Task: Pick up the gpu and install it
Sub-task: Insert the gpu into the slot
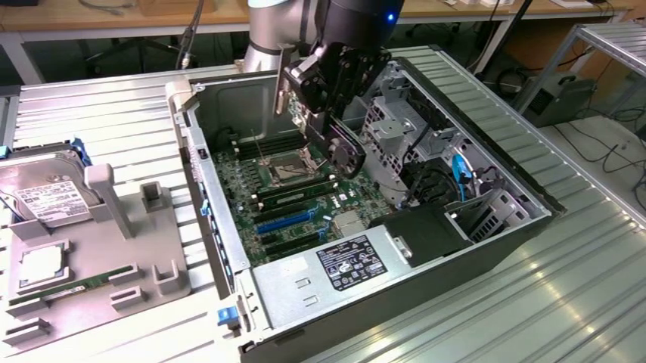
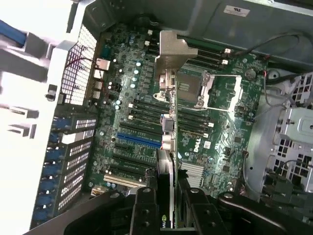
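Pinching the gpu (image 1: 343,155) in the claw (image 1: 323,110), at upper middle of the exterior frame, hanging over the motherboard (image 1: 302,189) inside the open case (image 1: 495,121). Judging it light, stiff, yet fragile: likely handling best by its rigid edges, squeezing gently, avoiding twisting.

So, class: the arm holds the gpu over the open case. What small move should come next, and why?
Probably shift the gpu sideways toward the blue slot: the fingers grip it in the air over the motherboard near the processor socket, not yet over that slot.
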### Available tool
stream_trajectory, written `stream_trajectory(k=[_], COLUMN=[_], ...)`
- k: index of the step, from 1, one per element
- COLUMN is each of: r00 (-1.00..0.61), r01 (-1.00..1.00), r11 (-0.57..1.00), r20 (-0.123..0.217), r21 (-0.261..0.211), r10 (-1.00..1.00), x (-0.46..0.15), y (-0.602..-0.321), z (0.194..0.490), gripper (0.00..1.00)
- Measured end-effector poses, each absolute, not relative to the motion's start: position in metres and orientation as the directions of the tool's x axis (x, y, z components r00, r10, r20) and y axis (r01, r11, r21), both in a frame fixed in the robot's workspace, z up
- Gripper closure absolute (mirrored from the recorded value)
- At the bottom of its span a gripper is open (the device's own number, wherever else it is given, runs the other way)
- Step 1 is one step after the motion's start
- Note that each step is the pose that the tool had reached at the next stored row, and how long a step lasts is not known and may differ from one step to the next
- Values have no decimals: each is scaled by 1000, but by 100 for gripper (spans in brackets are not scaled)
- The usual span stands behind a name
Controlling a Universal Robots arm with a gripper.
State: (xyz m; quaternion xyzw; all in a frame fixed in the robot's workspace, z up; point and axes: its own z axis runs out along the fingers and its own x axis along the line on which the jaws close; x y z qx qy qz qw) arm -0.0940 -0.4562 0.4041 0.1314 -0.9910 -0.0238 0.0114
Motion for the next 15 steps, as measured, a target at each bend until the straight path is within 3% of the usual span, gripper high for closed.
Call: stream_trajectory(k=[15], r00=[-775], r01=[-630], r11=[775], r20=[16], r21=[50], r10=[-631], x=[-94], y=[-456], z=[401], gripper=[74])
